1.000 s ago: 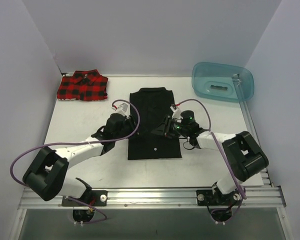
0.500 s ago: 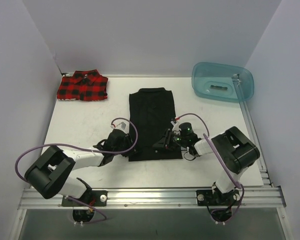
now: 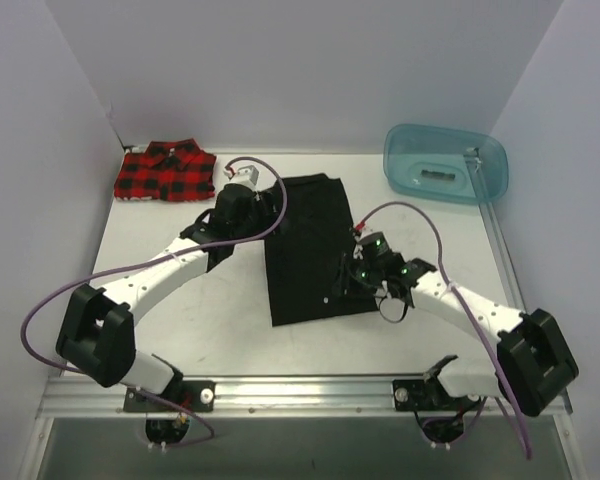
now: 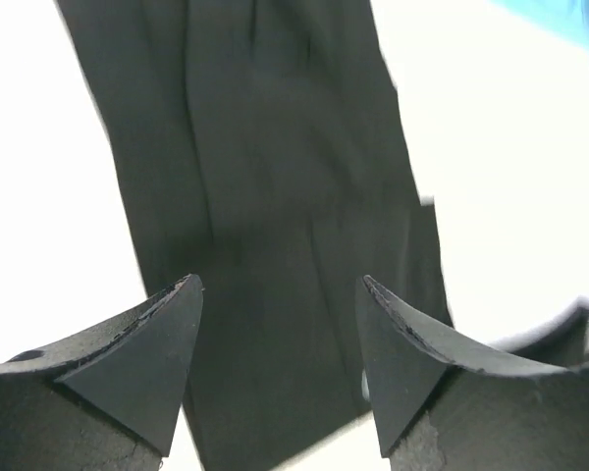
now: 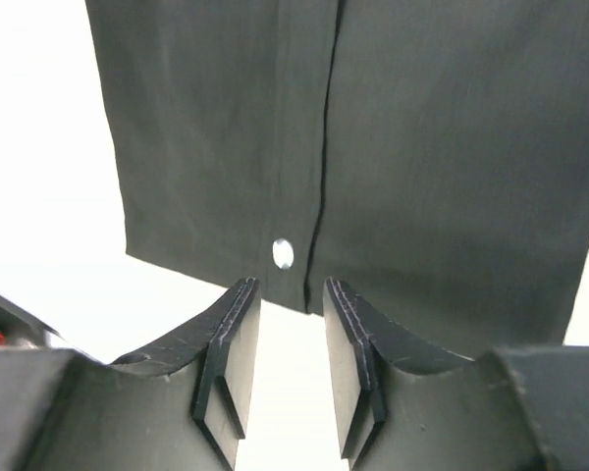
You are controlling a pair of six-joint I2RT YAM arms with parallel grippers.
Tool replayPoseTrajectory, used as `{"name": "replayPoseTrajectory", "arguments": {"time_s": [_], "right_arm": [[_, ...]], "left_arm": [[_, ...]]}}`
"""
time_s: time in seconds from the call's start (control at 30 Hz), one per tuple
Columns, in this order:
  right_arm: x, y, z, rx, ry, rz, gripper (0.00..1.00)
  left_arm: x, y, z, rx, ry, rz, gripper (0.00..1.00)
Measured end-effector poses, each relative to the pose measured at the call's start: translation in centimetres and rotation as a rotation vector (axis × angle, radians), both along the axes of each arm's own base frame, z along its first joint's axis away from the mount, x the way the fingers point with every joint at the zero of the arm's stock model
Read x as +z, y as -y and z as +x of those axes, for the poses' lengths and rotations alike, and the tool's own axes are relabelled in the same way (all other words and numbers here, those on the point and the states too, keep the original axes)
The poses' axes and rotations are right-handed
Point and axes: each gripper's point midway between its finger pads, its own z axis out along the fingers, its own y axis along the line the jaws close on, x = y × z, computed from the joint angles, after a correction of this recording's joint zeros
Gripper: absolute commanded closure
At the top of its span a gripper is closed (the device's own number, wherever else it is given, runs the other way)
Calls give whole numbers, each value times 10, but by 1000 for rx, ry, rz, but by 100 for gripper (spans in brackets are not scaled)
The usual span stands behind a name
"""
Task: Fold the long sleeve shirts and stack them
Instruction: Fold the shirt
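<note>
The black long sleeve shirt point(image 3: 305, 245) lies mid-table as a long narrow strip, slightly skewed, collar end away from me. My left gripper point(image 3: 260, 212) hovers at its far left corner, open, with only black cloth point(image 4: 275, 177) showing below the gap. My right gripper point(image 3: 348, 280) sits low at the shirt's near right edge. In the right wrist view its jaws point(image 5: 291, 285) stand a little apart with nothing between them, just short of the hem and a white button point(image 5: 283, 253). The red-and-black plaid shirt point(image 3: 165, 173) lies folded at the back left.
A translucent teal tub point(image 3: 445, 163) stands at the back right corner. White walls close in the table on the left, back and right. A metal rail point(image 3: 300, 388) runs along the near edge by the arm bases.
My left gripper left the shirt's near hem, swung to the collar end and opened wider. My right gripper opened slightly and shifted right. The black shirt now lies more skewed.
</note>
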Motion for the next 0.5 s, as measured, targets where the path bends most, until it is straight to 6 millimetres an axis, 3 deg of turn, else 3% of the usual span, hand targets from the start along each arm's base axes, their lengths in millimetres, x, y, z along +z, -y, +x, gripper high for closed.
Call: {"name": "replayPoseTrajectory", "arguments": {"time_s": [0.1,0.17,0.23,0.33,0.5], "right_arm": [[0,-1,-17,29,-15,-68,66],[-6,-1,-30,46,-35,-109,66],[-12,0,-40,53,-57,-149,66],[-19,4,-44,39,-74,-191,66],[-36,17,-42,11,-90,-278,66]], "left_arm": [[18,2,54,13,56,49,30],[10,5,85,14,57,96,33],[-10,8,105,6,28,147,35],[-49,11,121,-19,-34,222,36],[-103,1,117,-33,-148,329,40]]}}
